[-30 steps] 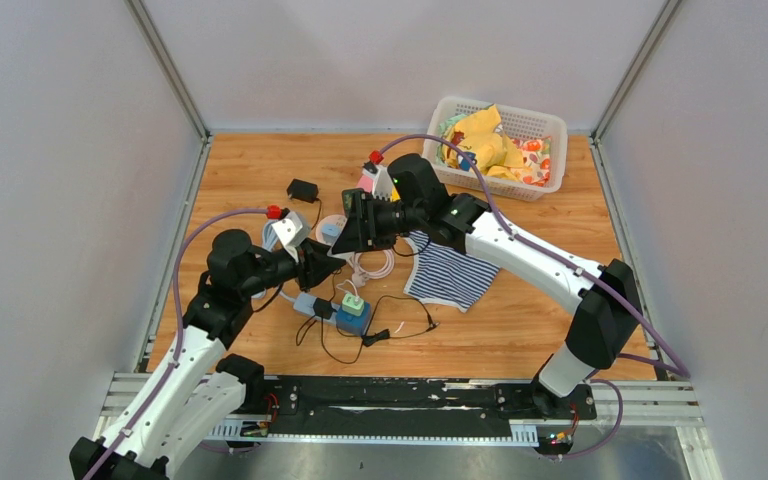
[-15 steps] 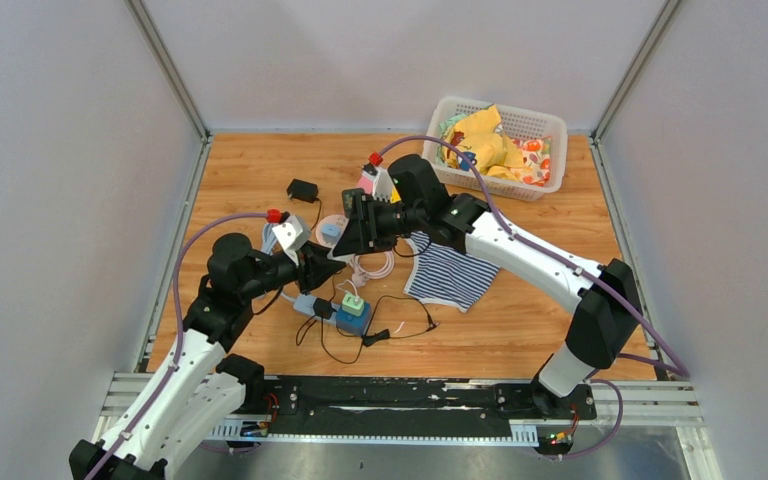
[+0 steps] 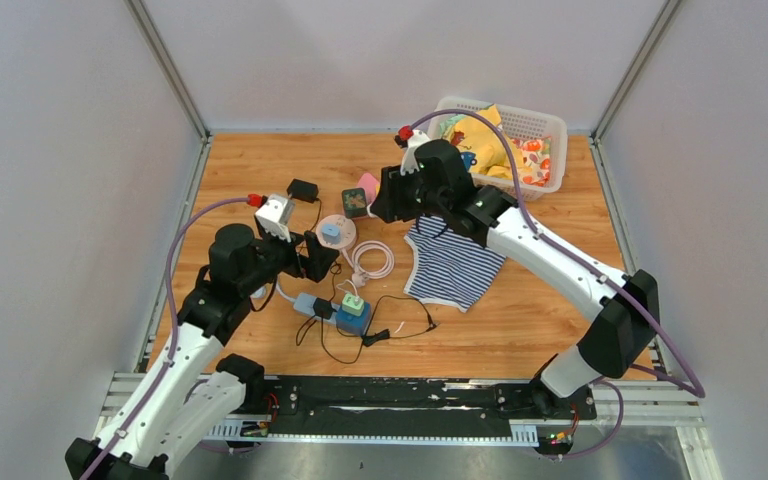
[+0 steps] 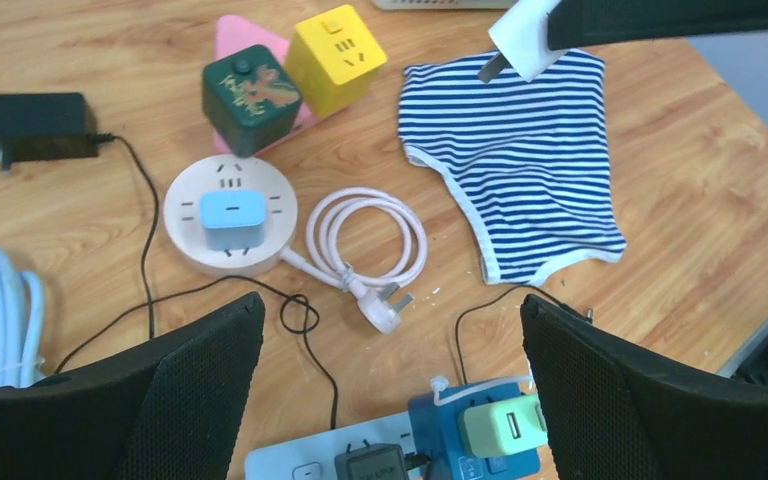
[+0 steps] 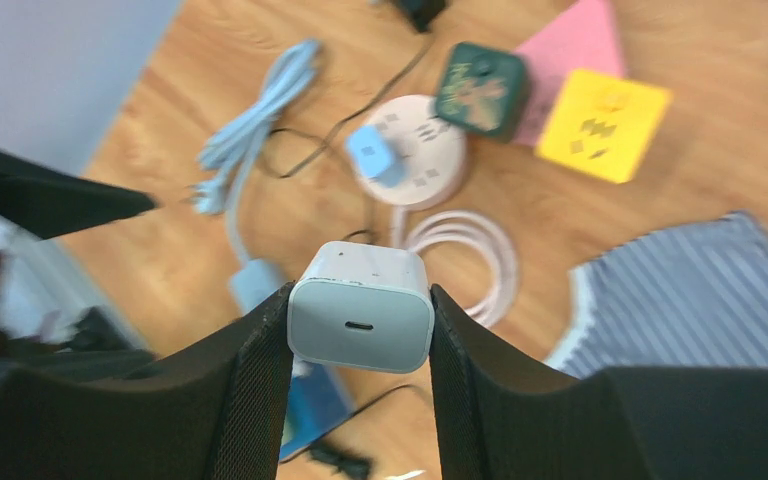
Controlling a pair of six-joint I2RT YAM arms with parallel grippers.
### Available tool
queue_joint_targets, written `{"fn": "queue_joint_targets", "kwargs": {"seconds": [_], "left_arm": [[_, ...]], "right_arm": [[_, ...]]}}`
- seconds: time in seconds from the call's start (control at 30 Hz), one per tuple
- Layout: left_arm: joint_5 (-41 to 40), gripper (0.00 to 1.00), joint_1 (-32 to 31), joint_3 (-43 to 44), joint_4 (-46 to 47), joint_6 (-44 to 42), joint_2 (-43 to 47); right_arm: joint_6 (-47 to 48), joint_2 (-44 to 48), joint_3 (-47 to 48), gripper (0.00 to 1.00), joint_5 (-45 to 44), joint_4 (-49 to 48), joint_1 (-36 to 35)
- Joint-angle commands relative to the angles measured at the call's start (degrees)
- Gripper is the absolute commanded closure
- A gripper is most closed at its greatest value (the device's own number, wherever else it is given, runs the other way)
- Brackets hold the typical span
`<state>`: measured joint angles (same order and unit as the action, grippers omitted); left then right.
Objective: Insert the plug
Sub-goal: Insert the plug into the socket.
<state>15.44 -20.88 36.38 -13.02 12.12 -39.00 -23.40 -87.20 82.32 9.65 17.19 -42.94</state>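
My right gripper [image 5: 360,300] is shut on a white plug [image 5: 360,310], its USB-C port facing the camera. In the left wrist view that plug [image 4: 525,40] hangs above the striped cloth with its metal pins pointing down-left. In the top view the right gripper [image 3: 385,195] hovers over the back middle of the table. My left gripper [image 4: 392,305] stands open and empty above the pale power strip [image 4: 300,462] and blue socket cube [image 4: 450,440]. A round white socket [image 4: 230,215] with a blue adapter [image 4: 228,218] lies beyond it.
A green cube [image 4: 250,95], a yellow cube [image 4: 337,55] and a pink piece [image 4: 235,35] sit at the back. A coiled pink cable [image 4: 365,240], a black adapter [image 4: 32,125], black wires and a striped cloth [image 4: 520,160] lie around. A white basket [image 3: 550,125] stands back right.
The left gripper has opened and drawn back to the left. The right gripper, still holding the white plug, has moved away toward the back right.
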Motion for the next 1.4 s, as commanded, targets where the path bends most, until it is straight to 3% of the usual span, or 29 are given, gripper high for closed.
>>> {"fn": "queue_joint_targets", "kwargs": {"seconds": [0.0,0.13,0.27,0.5,0.73,1.37], "left_arm": [[-7.96,0.0,1.79,4.2,-7.52,4.03,-4.36],[-2.81,0.0,9.11,5.92,-11.12,7.79,-8.98],[4.35,0.0,14.84,5.72,-12.1,9.18,-12.21],[2.08,0.0,14.85,2.13,-12.33,4.33,-8.28],[-0.98,0.0,14.82,-3.66,-8.24,5.15,0.09],[-1.55,0.0,14.82,-3.65,-9.07,4.78,1.38]], "right_arm": [[12.44,-3.15,1.01,1.0,-14.71,-3.68,0.87],[16.85,-6.81,1.19,1.0,-18.84,-9.66,1.43],[15.73,-12.1,5.59,1.0,-18.25,-9.34,3.32],[11.43,-19.66,11.99,1.0,-12.71,-6.82,7.2],[8.61,-23.9,14.25,1.0,-14.19,-6.34,7.69],[4.16,-25.97,12.12,1.0,-14.57,-5.24,7.65]]}}
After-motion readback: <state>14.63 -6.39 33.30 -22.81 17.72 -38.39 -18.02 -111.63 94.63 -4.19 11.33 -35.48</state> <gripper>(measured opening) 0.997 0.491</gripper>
